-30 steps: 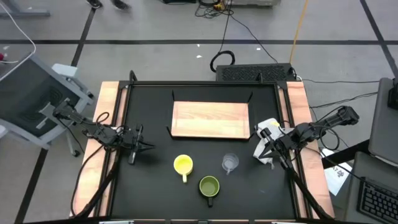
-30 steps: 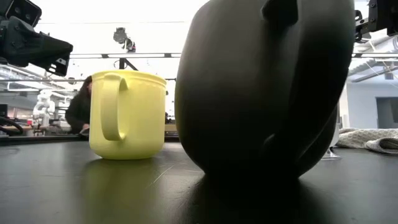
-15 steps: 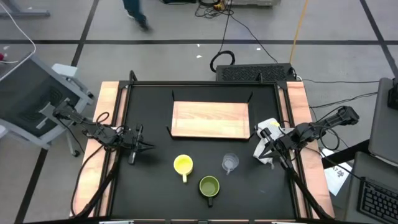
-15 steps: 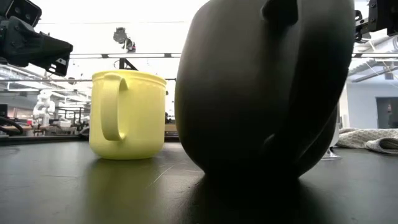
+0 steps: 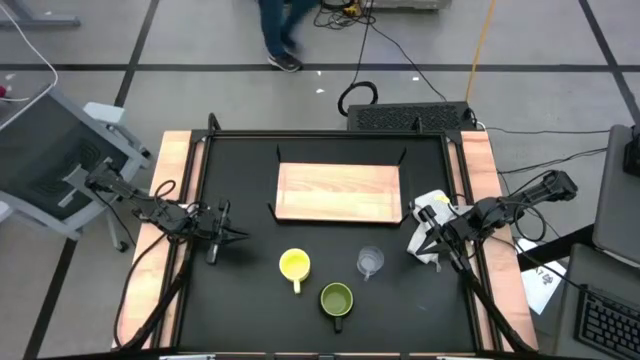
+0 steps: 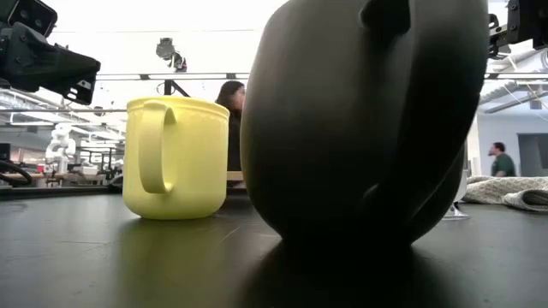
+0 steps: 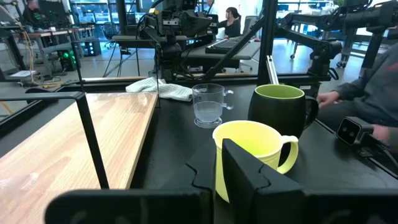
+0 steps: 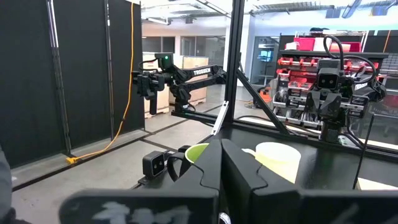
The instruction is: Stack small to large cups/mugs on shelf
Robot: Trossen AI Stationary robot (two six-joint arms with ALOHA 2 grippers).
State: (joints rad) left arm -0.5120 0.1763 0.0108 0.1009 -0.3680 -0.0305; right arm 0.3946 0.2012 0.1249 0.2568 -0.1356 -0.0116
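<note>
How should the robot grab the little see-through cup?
Probably best from straight above, pinching the rim of the clear cup: it stands upright, mouth open, apart from the yellow mug and green mug. Its handle looks too thin to grip. The right gripper waits closest, beside it.

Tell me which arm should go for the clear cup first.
Right, probably. In the high view the clear cup stands just beside the right gripper, while the left gripper waits at the far side, with the yellow mug between it and the cup. The shelf lies bare behind.
</note>
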